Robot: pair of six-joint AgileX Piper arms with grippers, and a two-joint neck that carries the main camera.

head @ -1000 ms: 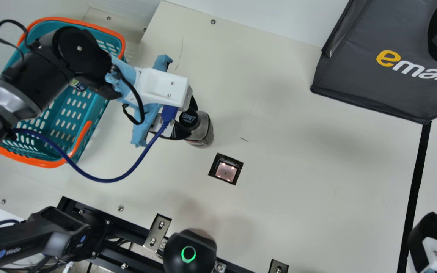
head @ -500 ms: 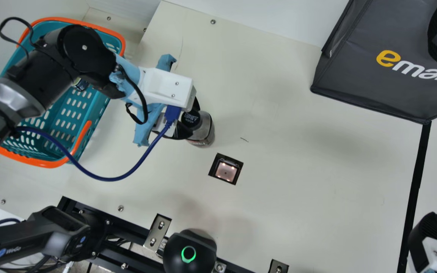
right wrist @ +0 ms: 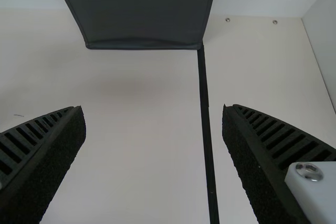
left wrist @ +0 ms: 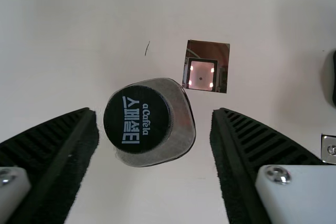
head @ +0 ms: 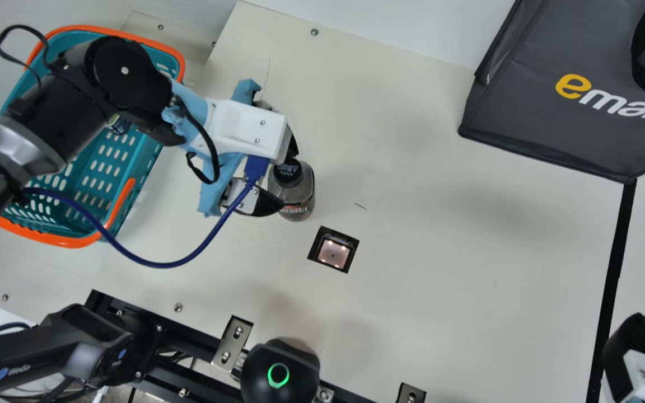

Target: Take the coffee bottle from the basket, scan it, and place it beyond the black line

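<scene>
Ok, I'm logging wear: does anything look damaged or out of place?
Two marks on the tabletop look odd against its plain cream: a short dark stroke near the scanner, and a thin line, perhaps a scratch, toward the far edge.

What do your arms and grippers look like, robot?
My left arm is black with a silver band, light blue parts, a white box and a dark blue cable. My left gripper and right gripper have black ribbed fingers and pale blocks with screws.

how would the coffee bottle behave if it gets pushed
The coffee bottle has a squarish body, so it probably won't roll while upright. It looks taller than wide, so a high push might tip it. Its smooth, glossy sides could prove slippery.
</scene>
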